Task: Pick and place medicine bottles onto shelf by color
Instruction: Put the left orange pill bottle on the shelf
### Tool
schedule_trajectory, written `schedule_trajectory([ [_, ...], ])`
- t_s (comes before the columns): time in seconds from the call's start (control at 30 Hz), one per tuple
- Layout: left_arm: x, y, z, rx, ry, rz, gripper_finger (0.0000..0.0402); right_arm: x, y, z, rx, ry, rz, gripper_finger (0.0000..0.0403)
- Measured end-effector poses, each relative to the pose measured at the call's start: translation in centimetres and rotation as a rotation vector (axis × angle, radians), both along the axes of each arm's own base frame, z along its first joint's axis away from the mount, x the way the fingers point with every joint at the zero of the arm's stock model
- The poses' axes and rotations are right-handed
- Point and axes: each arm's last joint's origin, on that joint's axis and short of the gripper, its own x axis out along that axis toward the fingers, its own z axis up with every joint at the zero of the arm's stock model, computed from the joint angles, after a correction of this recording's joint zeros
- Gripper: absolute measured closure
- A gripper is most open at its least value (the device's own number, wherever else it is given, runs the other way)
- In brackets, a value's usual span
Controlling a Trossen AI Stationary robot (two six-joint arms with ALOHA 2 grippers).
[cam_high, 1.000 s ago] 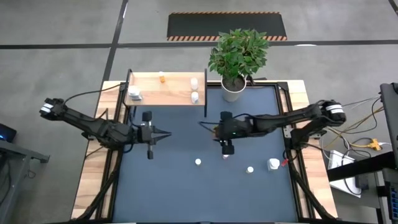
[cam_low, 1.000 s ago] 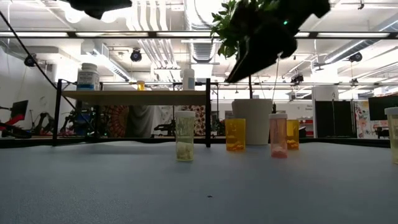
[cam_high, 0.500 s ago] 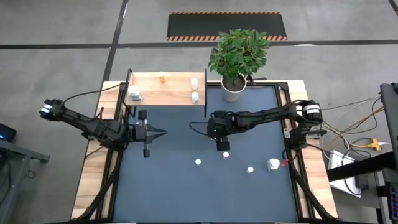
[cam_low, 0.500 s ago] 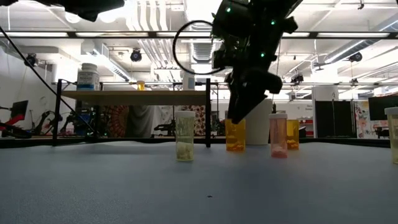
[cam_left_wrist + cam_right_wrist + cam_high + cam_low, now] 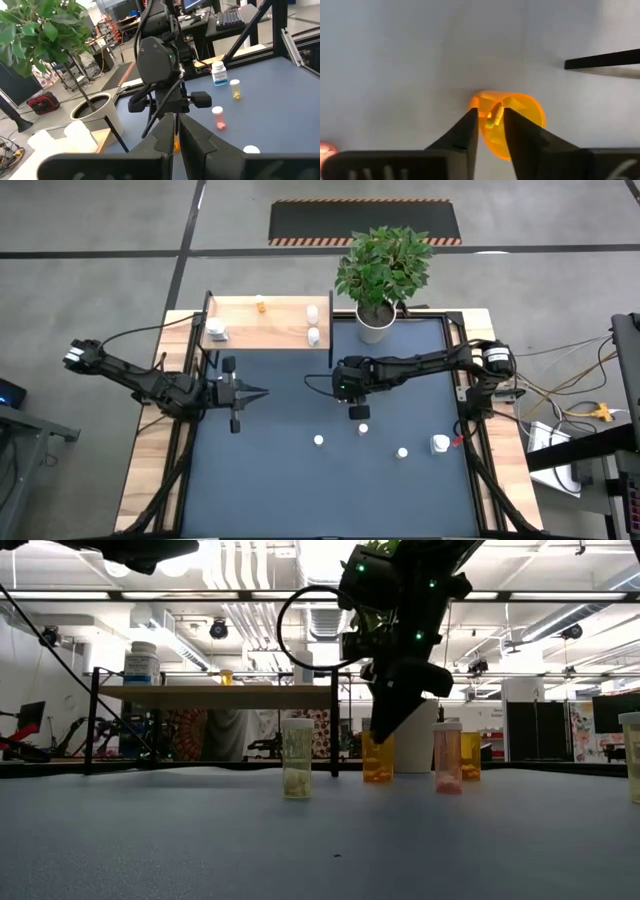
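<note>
— Two fingers (image 5: 470, 131) of the right gripper (image 5: 489, 131) are seen closed in around an orange bottle (image 5: 517, 112), which stands on the worktop (image 5: 280, 470) near the shelf (image 5: 265, 325).

— The pick is judged underway; a firm lift is called for next. The left gripper (image 5: 262, 392) is held shut, waiting nearby.

A robotics lab or workshop: exposed ceiling ducts and pipes (image 5: 250, 600) run overhead, a hazard-striped floor mat (image 5: 365, 222) lies at twelve o'clock beyond the bench (image 5: 280, 460), and a keyboard (image 5: 235, 12) sits on a desk behind, amid loose cables (image 5: 585, 412) at three o'clock.
</note>
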Motion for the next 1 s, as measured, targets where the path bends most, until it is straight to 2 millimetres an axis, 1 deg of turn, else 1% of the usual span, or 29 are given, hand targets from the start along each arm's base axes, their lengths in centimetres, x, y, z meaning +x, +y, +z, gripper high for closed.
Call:
schedule_trajectory([
  [0.13,0.0,0.0,0.0,0.02,0.002,-0.002,0.0393,0.0,0.0,0.0,-0.007,0.004,0.019,0.0366],
  [0.23,0.0,0.0,0.0,0.021,0.003,-0.002,0.0393,0.0,0.0,0.0,-0.008,0.004,0.023,0.0389],
  [0.33,0.0,0.0,0.0,0.025,0.002,-0.003,0.0393,0.0,0.0,0.1,-0.006,0.012,0.029,0.0393],
  [0.4,-0.1,0.0,0.0,0.036,0.003,-0.004,0.0393,0.1,0.1,0.7,0.023,0.023,0.042,0.0394],
  [0.5,-0.1,0.0,0.1,0.039,-0.004,-0.004,0.0393,0.6,0.6,2.2,0.111,0.013,0.075,0.0394],
  [0.6,-0.1,0.0,0.3,0.035,-0.017,-0.002,0.0393,1.0,1.6,3.9,0.195,0.004,0.13,0.0394],
  [0.67,0.0,0.0,0.4,0.041,-0.034,0.004,0.0393,1.5,2.4,5.3,0.222,-0.024,0.166,0.0394],
  [0.87,0.1,0.0,0.6,0.063,-0.074,0.012,0.0393,2.7,4.9,9.7,0.21,-0.134,0.265,0.0394],
  [1.0,0.1,0.0,0.6,0.063,-0.074,0.012,0.0393,3.3,5.2,12.4,0.196,-0.224,0.292,0.0394],
])
